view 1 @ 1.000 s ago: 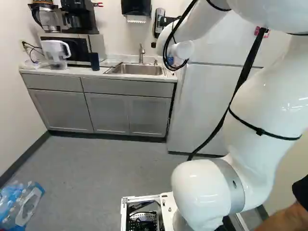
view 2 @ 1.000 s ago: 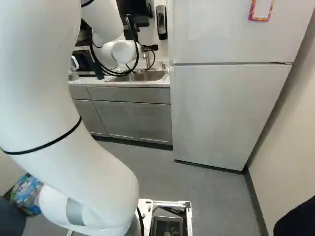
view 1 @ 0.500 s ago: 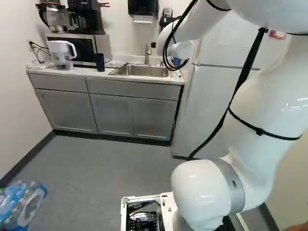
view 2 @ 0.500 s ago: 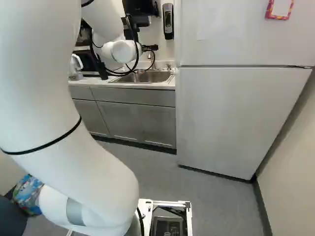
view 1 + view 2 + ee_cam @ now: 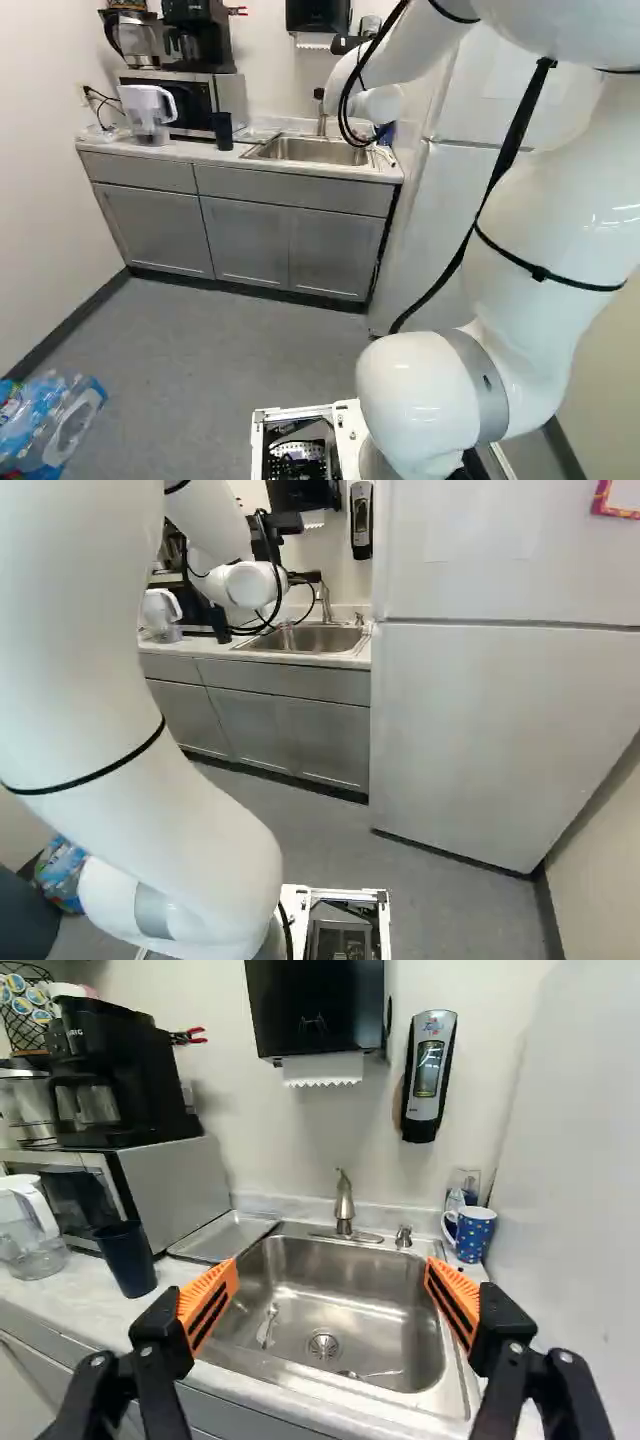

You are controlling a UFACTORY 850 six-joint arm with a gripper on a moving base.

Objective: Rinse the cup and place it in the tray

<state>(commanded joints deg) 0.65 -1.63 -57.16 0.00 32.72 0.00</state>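
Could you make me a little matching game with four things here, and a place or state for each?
1. Dark cup
2. Dotted mug
3. Black coffee maker
4. Gripper

A. On the microwave
B. Fingers apart
C. Between pitcher and flat tray
D. Between sink and fridge

Pairs: 1-C, 2-D, 3-A, 4-B

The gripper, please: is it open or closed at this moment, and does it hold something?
Gripper: open, fingers wide apart, holding nothing.
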